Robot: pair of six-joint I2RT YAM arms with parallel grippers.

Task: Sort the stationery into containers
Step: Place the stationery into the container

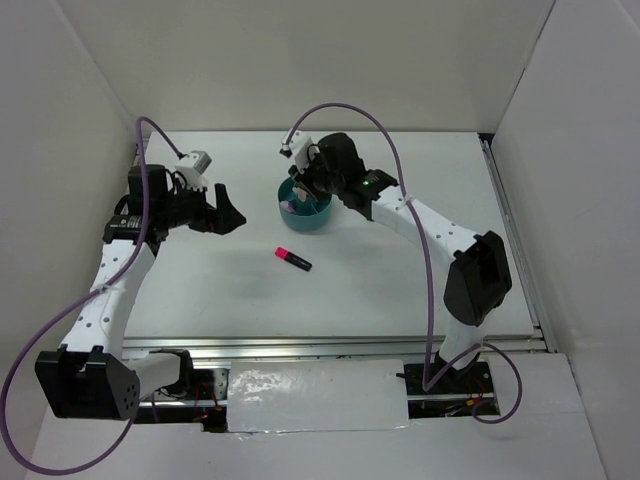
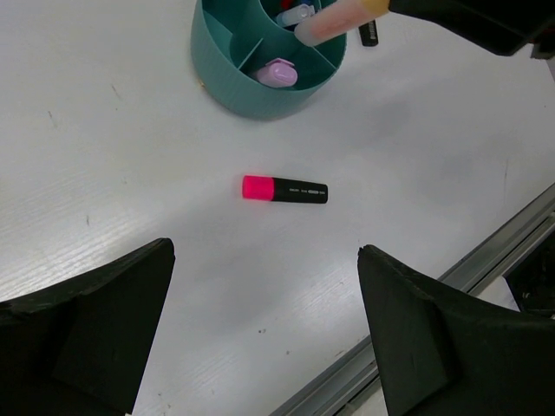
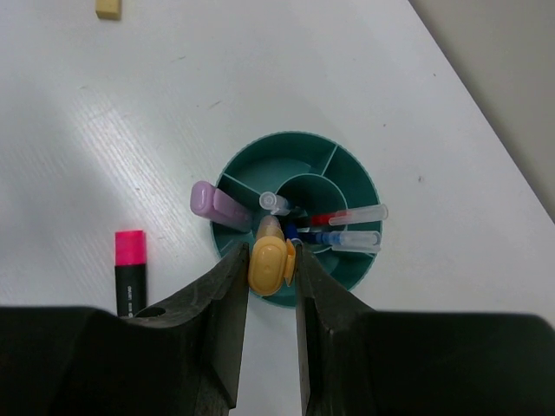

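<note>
Risk, snagging: the orange plastic stick with a rounded cap [image 3: 271, 264] is carried tilted over the round teal plastic desk organizer [image 3: 295, 135]. If it is lowered off-line, a divider could be struck and the stick jammed or the organizer pushed along the white table [image 2: 104, 156].
Risk, crowding: pens already leaning inside could be knocked by the stick's lower end, which is hidden.
Right gripper [image 3: 270, 260]: jaws are pinched on the orange stick's cap.
Left gripper [image 2: 264, 256]: jaws are spread wide, nothing held, hovering over the table.
Organizer contents: a lilac stick [image 3: 217, 206] is seen in one outer compartment. A thin red pen [image 3: 334, 217] and a thin blue pen [image 3: 338, 236] lean rightward, but their exact compartment cannot be told.
Left outside: a black highlighter with a pink cap [image 2: 284, 189] lies near the organizer, and a tan eraser [image 3: 107, 8] lies well apart.
</note>
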